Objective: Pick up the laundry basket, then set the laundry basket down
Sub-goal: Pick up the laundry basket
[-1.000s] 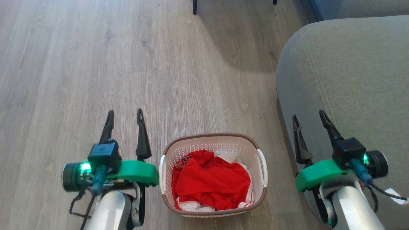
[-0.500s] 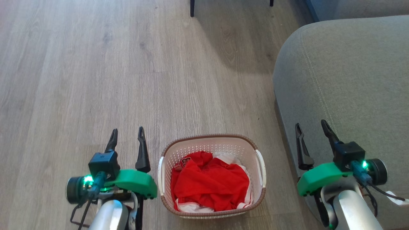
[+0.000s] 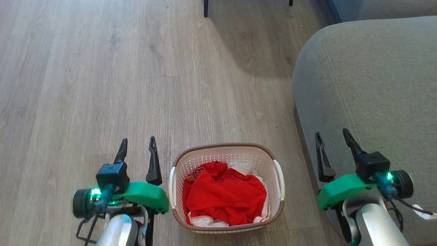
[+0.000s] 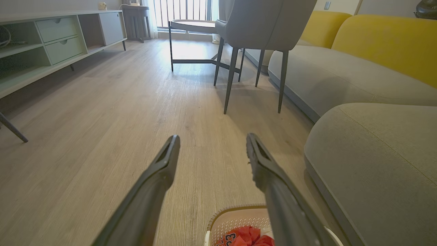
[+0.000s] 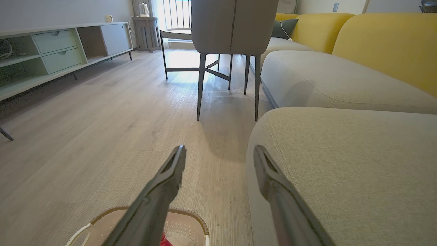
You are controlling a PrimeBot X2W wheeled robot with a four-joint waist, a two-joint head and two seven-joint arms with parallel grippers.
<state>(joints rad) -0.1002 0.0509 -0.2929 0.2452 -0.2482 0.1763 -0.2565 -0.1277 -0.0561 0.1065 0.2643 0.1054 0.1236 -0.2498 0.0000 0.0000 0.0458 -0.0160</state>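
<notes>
Facing a wide grey-brown wood-plank floor (image 3: 102, 68), we have a rounded grey fabric sofa (image 3: 368, 75) on our right. Between our arms, the small cream-white perforated plastic laundry basket with a brown woven-look rim (image 3: 225, 147) sits on the floor, holding crumpled red-and-white clothing (image 3: 225, 194). Our left claw (image 3: 138, 140) and right claw (image 3: 332, 132) flank it, both spread and gripping nothing.
</notes>
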